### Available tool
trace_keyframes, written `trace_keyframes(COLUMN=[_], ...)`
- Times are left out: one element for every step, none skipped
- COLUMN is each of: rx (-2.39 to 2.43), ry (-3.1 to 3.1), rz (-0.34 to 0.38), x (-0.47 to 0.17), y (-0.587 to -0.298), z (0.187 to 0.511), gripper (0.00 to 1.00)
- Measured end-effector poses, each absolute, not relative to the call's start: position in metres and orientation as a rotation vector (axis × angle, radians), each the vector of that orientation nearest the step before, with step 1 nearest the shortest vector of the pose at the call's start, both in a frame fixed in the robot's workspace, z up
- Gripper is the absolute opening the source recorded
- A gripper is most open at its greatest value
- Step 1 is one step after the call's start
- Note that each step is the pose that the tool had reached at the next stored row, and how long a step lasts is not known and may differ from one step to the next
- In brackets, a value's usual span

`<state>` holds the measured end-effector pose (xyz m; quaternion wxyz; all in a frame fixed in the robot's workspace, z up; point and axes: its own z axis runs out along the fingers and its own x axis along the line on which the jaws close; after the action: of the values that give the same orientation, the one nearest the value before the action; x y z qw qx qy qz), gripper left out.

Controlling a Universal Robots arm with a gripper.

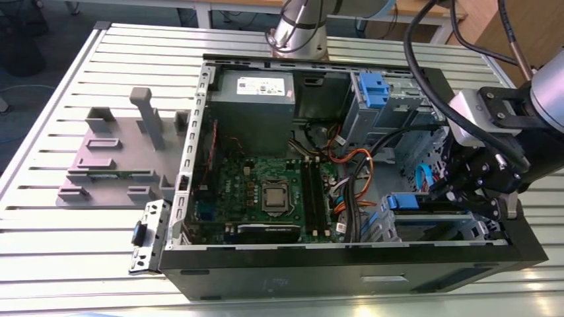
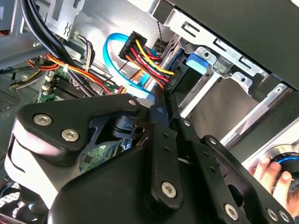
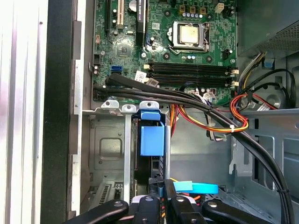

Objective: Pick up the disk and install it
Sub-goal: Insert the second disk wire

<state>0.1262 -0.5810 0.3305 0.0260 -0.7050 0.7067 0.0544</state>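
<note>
Gripper (image 1: pixel 445 191) sits low inside the case (image 1: pixel 264 281), right by the disk (image 3: pixel 152 137) in its bay; grip state unclear.

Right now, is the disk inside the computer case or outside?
Inside: the disk sits in a drive bay, near the gripper.

— What do we see of the arm (image 1: pixel 304 23)?
— Silver tube, black cables looped alongside.
— And our gripper (image 2: pixel 161 100)?
— Matte black links, silver screws; we spot a white-grey wrist block (image 1: pixel 471 115).
</note>
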Motion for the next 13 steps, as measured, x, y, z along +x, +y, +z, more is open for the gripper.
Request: trace_keyframes(rx=[-2.179,-2.179,-2.179,-2.179,-2.179,-2.179,-2.179,-2.179,-2.179,-2.179,-2.178,-2.178,-2.179], ry=[2.184,2.184,2.184,2.184,2.184,2.184,2.184,2.184,2.184,2.184,2.183,2.183,2.183], rz=[0.168,0.168,0.168,0.168,0.169,0.169,0.168,0.168,0.168,0.169,0.170,0.170,0.169], x=[0.126,0.126,0.126,0.126,0.126,0.126,0.126,0.126,0.126,0.126,0.126,0.126,0.126], y=[-0.581,-0.581,-0.581,-0.581,-0.581,-0.581,-0.581,-0.581,-0.581,-0.581,-0.581,-0.581,-0.581], z=[0.330,0.330,0.330,0.330,0.330,0.330,0.330,0.330,0.330,0.331,0.332,0.337,0.342], gripper=[0.16,0.16,0.16,0.17,0.17,0.17,0.24,0.24,0.24,0.24,0.24,0.24,0.24])
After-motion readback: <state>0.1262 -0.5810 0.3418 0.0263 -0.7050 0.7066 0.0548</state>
